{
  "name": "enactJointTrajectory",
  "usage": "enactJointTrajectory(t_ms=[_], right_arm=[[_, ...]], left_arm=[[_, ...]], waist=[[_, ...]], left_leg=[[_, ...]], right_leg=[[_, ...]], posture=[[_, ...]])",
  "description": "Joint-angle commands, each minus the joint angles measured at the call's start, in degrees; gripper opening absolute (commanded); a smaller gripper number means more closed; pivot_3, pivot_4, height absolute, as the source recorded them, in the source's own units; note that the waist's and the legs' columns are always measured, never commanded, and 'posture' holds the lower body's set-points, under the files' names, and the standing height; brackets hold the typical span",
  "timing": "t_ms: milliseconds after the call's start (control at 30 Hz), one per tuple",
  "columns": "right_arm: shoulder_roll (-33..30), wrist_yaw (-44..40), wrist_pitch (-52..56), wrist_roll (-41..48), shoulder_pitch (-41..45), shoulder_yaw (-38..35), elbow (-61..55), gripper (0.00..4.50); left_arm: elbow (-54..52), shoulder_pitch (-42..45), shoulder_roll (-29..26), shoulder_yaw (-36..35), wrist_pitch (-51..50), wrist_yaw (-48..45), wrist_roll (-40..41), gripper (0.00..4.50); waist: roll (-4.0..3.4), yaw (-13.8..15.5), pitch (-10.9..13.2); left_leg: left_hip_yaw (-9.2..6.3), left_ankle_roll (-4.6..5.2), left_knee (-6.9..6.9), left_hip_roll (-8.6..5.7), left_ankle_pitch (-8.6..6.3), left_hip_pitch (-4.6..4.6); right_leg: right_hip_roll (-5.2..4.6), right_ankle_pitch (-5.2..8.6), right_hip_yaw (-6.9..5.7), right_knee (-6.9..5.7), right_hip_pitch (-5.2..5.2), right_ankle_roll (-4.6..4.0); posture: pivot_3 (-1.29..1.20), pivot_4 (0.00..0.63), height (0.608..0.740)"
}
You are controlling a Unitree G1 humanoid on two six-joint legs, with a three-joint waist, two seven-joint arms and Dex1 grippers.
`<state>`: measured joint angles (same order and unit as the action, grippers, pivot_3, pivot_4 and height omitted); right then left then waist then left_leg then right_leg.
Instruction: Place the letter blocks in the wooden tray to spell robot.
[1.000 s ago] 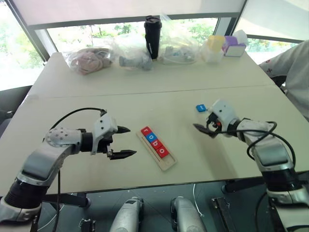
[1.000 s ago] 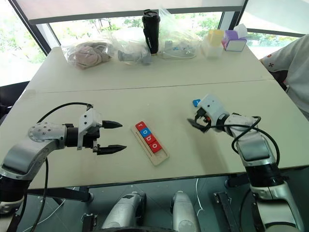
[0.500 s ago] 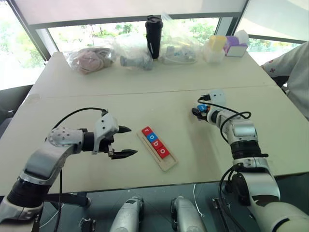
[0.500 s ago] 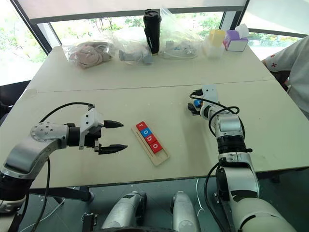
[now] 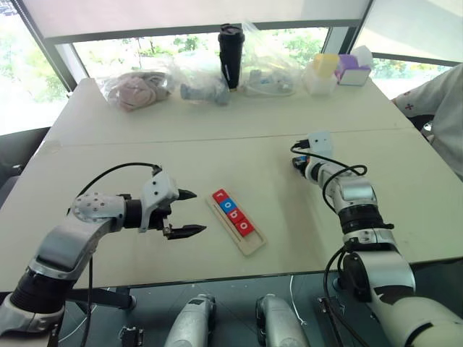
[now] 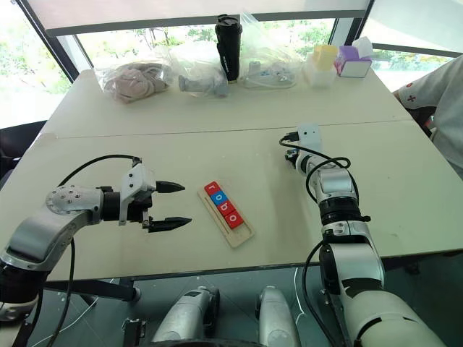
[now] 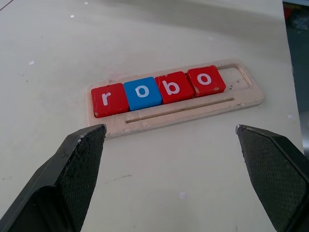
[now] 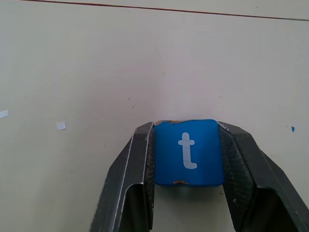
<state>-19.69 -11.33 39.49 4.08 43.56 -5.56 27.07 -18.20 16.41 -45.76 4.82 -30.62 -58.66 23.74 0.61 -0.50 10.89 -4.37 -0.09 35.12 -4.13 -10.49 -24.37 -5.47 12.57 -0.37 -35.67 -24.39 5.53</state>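
Note:
The wooden tray (image 5: 251, 244) lies slantwise at the middle of the table. In its groove sit several letter blocks (image 7: 142, 93): red r, blue o, red b, red o, with the far slot bare. My left gripper (image 5: 197, 211) hovers open just left of the tray, nothing between its fingers (image 7: 77, 159). Farther back on the right, my right gripper (image 5: 298, 163) is down at the table surface, shut on a blue block with a white t (image 8: 188, 152). The t block sits squarely between both pads.
Along the table's far edge stand clear plastic bags (image 5: 197, 78), a black bottle (image 5: 229, 54), and yellow and purple boxes (image 5: 352, 66). A person's white sleeve (image 5: 440, 97) shows at the right edge. A seam (image 5: 181, 139) crosses the table.
My right arm reached forward and down to the blue t block, and its fingers closed on it. The left arm stayed still and open.

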Motion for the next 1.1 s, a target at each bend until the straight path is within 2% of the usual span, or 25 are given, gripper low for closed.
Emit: enactJointTrajectory(t_ms=[33,200,267,300,467,533,600,667,700,800,833,900,967,1033,1100], right_arm=[[-2.01,3.37,14.9,1.53,-4.73,-6.14,-21.01,1.23],[5.51,4.91,45.99,6.01,-13.95,-15.05,-53.76,1.23],[9.62,6.47,51.97,5.54,-17.98,-16.06,-62.49,1.23],[11.46,7.37,52.88,5.39,-19.66,-16.34,-65.18,1.23],[29.67,16.94,53.01,0.2,-23.49,-18.85,-72.63,1.23],[34.51,19.2,53.01,-0.82,-24.65,-18.15,-73.26,1.23],[36.54,20.23,53.01,-0.71,-25.04,-16.71,-73.52,1.23],[36.69,20.05,53.01,-0.08,-24.66,-16.66,-73.62,2.29],[36.21,19.8,53.01,0.28,-24.52,-16.78,-73.61,2.66],[32.75,18.26,53.01,1.76,-24.83,-15.68,-73.34,4.19],[31.34,17.31,53.01,2.62,-25.0,-15.24,-73.23,4.42],[24.59,14.23,53.01,4.85,-25.49,-12.88,-73.62,4.42],[10.69,6.49,52.97,8.8,-25.2,-10.88,-74.57,4.42],[-2.71,-2.97,47.71,12.4,-25.92,-9.74,-73.99,4.42],[-11.81,-11.93,41.57,15.95,-28.01,-10.57,-71.05,4.42]], left_arm=[[-0.67,0.3,-0.22,-0.78,0.91,-0.5,0.05,4.5],[0.89,0.92,0.29,0.15,1.67,-1.43,-0.32,4.5],[1.75,1.6,0.65,0.67,2.08,-1.96,-0.54,4.5],[2.1,1.86,0.79,0.86,2.28,-2.16,-0.69,4.5],[4.42,4.04,2.14,2.46,3.27,-3.49,-1.58,4.5],[5.13,4.72,2.39,2.83,3.63,-3.93,-1.8,4.5],[5.85,5.43,2.66,3.15,3.88,-4.29,-2.14,4.5],[6.35,5.88,2.79,3.29,4.07,-4.56,-2.38,4.5],[6.5,6.0,2.83,3.3,4.14,-4.66,-2.45,4.5],[6.62,6.07,2.92,3.19,4.21,-4.89,-2.63,4.5],[6.63,6.05,2.94,3.15,4.22,-4.94,-2.71,4.5],[6.51,5.89,2.94,3.0,4.19,-4.93,-2.8,4.5],[6.17,5.56,2.79,2.64,4.0,-4.83,-2.78,4.5],[6.08,5.22,2.54,2.35,4.05,-4.83,-2.89,4.5],[6.14,5.05,2.46,2.22,4.16,-4.89,-2.97,4.5]], waist=[[-0.04,0.11,0.02],[-0.06,-0.33,0.01],[-0.06,-0.39,0.0],[-0.07,-0.38,0.0],[-0.21,-0.42,0.0],[-0.24,-0.33,-0.01],[-0.24,-0.26,-0.01],[-0.24,-0.31,-0.01],[-0.24,-0.31,-0.01],[-0.24,-0.36,-0.01],[-0.24,-0.4,-0.01],[-0.22,-0.41,-0.02],[-0.33,-0.32,0.05],[-0.44,-0.24,0.12],[-0.4,-0.25,0.11]], left_leg=[[-0.01,0.0,-0.01,-0.01,0.0,-0.06],[-0.02,0.0,-0.07,-0.01,-0.01,-0.1],[-0.03,0.0,-0.09,0.1,-0.02,-0.01],[-0.06,0.0,-0.11,0.1,-0.02,0.0],[-0.12,-0.14,-0.08,0.12,-0.09,-0.02],[-0.09,-0.2,-0.06,0.1,-0.12,-0.06],[-0.11,-0.2,-0.09,0.09,-0.12,-0.05],[-0.09,-0.18,-0.17,0.07,-0.11,-0.12],[-0.09,-0.09,-0.21,0.06,-0.05,-0.13],[-0.06,-0.04,-0.35,0.06,-0.02,-0.12],[-0.06,-0.04,-0.37,0.06,-0.02,-0.12],[-0.06,-0.04,-0.37,0.06,-0.02,-0.11],[-0.06,-0.04,-0.34,0.06,-0.02,-0.1],[0.0,-0.03,-0.2,0.0,-0.01,-0.13],[0.01,-0.01,-0.1,-0.03,-0.04,-0.15]], right_leg=[[-0.02,0.01,0.0,0.0,-0.05,0.01],[-0.05,0.08,0.02,-0.2,-0.21,0.09],[-0.03,0.11,0.02,-0.3,-0.22,0.09],[-0.06,0.15,0.01,-0.31,-0.22,0.01],[-0.07,0.13,-0.01,-0.33,-0.3,-0.04],[-0.11,0.05,-0.01,-0.26,-0.31,-0.17],[-0.12,0.05,-0.04,-0.09,-0.27,-0.17],[-0.12,0.06,-0.04,-0.02,-0.3,-0.15],[-0.1,0.07,-0.04,0.01,-0.3,-0.13],[-0.07,0.08,-0.04,0.05,-0.33,-0.09],[-0.07,0.08,-0.04,0.05,-0.34,-0.09],[-0.06,0.08,-0.04,0.05,-0.33,-0.08],[-0.06,0.09,-0.06,0.1,-0.27,-0.07],[-0.1,0.09,-0.06,0.16,-0.2,-0.07],[-0.15,0.23,-0.09,0.45,-0.03,0.16]], posture=[[0.0,0.15,0.74],[0.0,0.15,0.74],[0.0,0.15,0.74],[0.0,0.15,0.74],[0.0,0.15,0.74],[0.0,0.15,0.74],[0.0,0.15,0.74],[0.0,0.15,0.74],[0.0,0.15,0.74],[0.0,0.15,0.74],[0.0,0.15,0.74],[0.0,0.15,0.74],[0.0,0.15,0.74],[0.0,0.15,0.74],[0.0,0.15,0.74]])
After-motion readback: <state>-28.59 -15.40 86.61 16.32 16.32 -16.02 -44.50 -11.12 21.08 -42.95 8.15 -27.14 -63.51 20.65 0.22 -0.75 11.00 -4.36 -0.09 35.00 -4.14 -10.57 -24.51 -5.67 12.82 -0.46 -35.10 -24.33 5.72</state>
